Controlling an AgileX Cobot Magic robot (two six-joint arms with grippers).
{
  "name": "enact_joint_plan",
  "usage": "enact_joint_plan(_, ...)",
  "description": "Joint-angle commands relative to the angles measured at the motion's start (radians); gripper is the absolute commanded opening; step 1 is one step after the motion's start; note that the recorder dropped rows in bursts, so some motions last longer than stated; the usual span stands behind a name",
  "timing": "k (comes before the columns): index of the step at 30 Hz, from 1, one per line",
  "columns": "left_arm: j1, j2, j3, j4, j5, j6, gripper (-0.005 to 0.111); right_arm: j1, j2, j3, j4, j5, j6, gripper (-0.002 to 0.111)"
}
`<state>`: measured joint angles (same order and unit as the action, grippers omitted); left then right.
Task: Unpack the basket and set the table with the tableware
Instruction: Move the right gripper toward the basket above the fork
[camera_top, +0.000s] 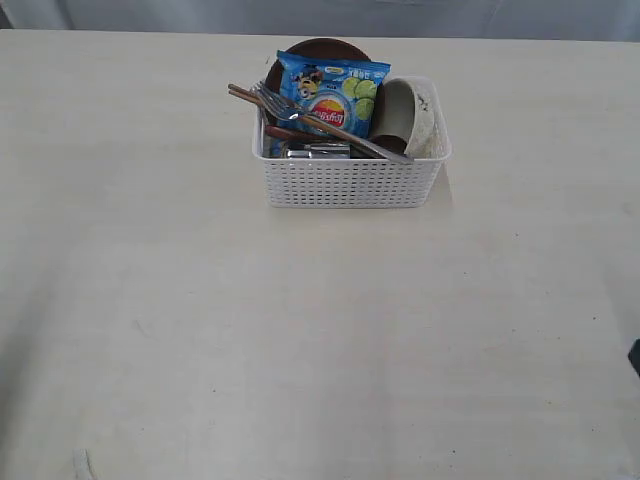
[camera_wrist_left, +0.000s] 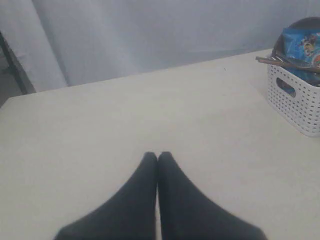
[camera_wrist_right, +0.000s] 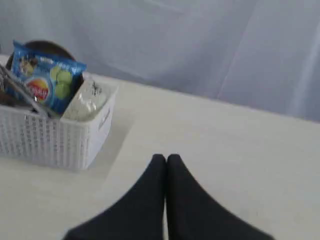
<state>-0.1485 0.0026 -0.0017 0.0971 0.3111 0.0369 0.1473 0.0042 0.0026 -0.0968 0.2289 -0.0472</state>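
Observation:
The white basket (camera_top: 350, 182) stands toward the far middle of the table (camera_top: 300, 340). Inside it lean a reddish-brown plate (camera_top: 325, 48), a pale speckled bowl (camera_top: 410, 115) on its side, a steel fork (camera_top: 275, 101), a knife (camera_top: 360, 140), brown chopsticks (camera_top: 240, 95) and a steel cup (camera_top: 318, 150). My left gripper (camera_wrist_left: 158, 156) is shut and empty above bare table, well apart from the basket (camera_wrist_left: 295, 97). My right gripper (camera_wrist_right: 166, 158) is shut and empty too, raised well off to the right of the basket (camera_wrist_right: 55, 140). Neither gripper shows in the exterior view.
A blue chip bag (camera_top: 330, 92) stands upright among the tableware in the basket, also seen as the chip bag (camera_wrist_right: 47, 77) in the right wrist view. A pale curtain (camera_wrist_left: 150, 35) backs the table's far edge. A dark bit of the right arm (camera_top: 635, 355) shows at the right edge.

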Motion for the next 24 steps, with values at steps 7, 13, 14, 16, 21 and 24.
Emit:
enact_joint_plan(7,0.005,-0.003,0.002,0.004,-0.012,-0.003,0.0,-0.006,-0.004,-0.003,-0.025,-0.772,0.005,0.0)
enact_joint_plan(13,0.005,-0.003,0.002,0.004,-0.012,-0.003,0.0,-0.006,-0.004,-0.003,0.015,-1.179,0.092,0.0)
enact_joint_plan(14,0.005,-0.003,0.002,0.004,-0.012,-0.003,0.0,-0.006,-0.004,-0.003,0.049,-1.213,0.153,0.0)
enact_joint_plan(16,0.005,-0.003,0.002,0.004,-0.012,-0.003,0.0,-0.006,-0.004,-0.011,0.117,-1.229,0.257,0.0)
enact_joint_plan(21,0.005,-0.003,0.002,0.004,-0.012,-0.003,0.0,-0.006,-0.004,-0.191,0.208,-0.939,0.319,0.0)
enact_joint_plan(24,0.005,-0.003,0.002,0.004,-0.012,-0.003,0.0,-0.006,-0.004,-0.369,0.208,-0.598,0.317,-0.001)
